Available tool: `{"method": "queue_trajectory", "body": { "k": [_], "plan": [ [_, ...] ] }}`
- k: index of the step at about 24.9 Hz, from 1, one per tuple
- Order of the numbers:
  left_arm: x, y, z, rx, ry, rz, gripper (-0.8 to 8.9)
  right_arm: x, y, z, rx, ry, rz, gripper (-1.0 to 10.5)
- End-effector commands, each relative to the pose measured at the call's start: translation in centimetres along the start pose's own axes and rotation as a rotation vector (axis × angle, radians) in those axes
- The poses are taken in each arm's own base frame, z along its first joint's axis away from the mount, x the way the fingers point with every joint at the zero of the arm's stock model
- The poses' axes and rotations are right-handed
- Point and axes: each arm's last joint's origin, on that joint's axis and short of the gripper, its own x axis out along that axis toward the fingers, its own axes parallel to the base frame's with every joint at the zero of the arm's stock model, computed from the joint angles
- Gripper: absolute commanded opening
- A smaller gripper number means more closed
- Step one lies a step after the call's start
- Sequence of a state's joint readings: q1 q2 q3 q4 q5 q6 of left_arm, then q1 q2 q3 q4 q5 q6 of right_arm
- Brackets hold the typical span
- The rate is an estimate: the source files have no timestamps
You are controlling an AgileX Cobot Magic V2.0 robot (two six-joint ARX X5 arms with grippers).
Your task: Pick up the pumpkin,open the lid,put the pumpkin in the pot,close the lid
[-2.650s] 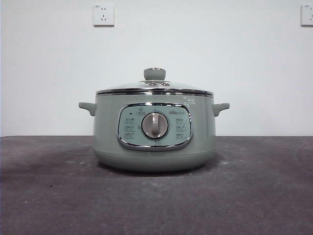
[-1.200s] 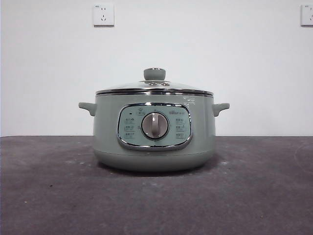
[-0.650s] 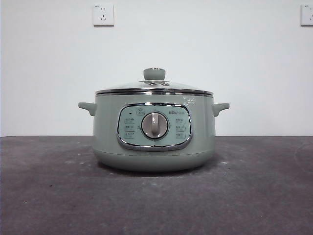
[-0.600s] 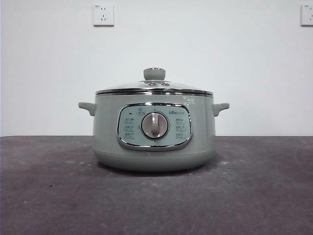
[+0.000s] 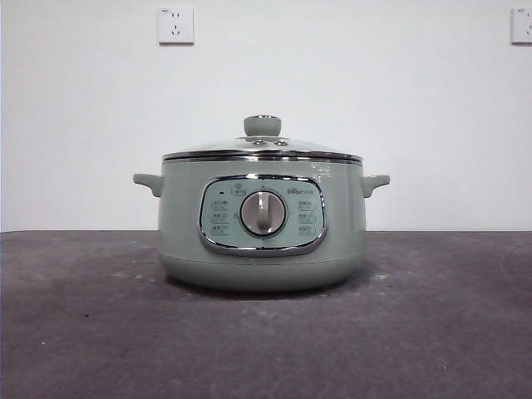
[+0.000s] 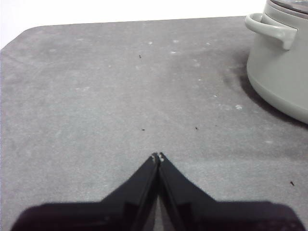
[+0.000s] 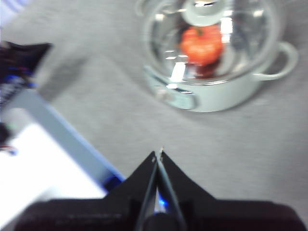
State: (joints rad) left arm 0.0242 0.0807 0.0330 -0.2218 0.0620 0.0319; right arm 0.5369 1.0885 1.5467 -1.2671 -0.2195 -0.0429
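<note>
The pale green pot [image 5: 262, 220] stands mid-table with the glass lid [image 5: 263, 150] shut on it, its knob on top. In the right wrist view the orange-red pumpkin [image 7: 202, 44] shows inside the pot [image 7: 216, 94] through the lid [image 7: 240, 24]. My right gripper [image 7: 159, 154] is shut and empty, high above the table and away from the pot. My left gripper [image 6: 157, 156] is shut and empty, low over bare table, with the pot [image 6: 279, 72] off to one side. Neither gripper shows in the front view.
The dark grey table [image 5: 100, 332] runs to a white wall with two sockets [image 5: 175, 25]. In the right wrist view a blue and white edge [image 7: 57, 130] and dark equipment [image 7: 19, 67] lie beyond the table.
</note>
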Motion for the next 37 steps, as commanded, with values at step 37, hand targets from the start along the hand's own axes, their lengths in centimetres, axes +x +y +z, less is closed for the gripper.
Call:
{"method": "queue_trajectory", "body": {
  "k": [37],
  "plan": [
    [0.1, 0.0, -0.5, -0.012, 0.017, 0.006, -0.03, 10.8, -6.0, -21.5, -0.009, -0.748, -0.466, 0.0]
  ]
}}
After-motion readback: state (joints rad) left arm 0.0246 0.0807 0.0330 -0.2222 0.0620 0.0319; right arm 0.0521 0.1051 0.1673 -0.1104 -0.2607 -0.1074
